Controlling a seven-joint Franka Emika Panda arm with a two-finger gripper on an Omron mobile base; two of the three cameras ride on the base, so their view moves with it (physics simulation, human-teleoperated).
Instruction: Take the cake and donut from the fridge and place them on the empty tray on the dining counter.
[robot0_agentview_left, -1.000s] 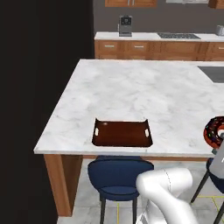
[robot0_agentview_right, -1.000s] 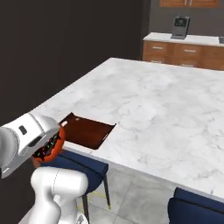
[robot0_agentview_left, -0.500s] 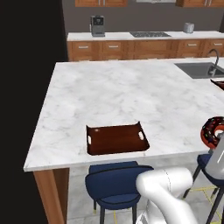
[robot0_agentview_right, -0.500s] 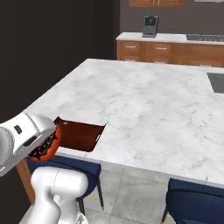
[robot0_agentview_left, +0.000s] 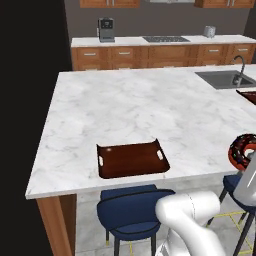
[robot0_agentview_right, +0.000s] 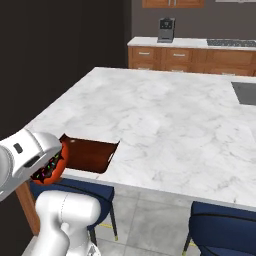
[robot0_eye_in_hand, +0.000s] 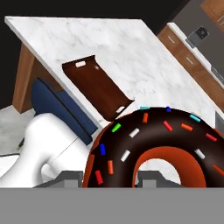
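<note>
The tool (robot0_eye_in_hand: 109, 177) gripped the donut (robot0_eye_in_hand: 151, 146), off the bench's (robot0_agentview_left: 150, 105) near edge. The tray (robot0_agentview_left: 132, 160) lay empty at that edge. Carrying was underway; next needed reaching over and lowering.

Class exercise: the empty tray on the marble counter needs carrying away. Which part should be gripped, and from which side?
Grip the tray at a short end, by a white handle cut-out, coming down from above. Its raised rim gives the fingers an edge to pinch. It lies flat near the counter edge above the stool.
</note>
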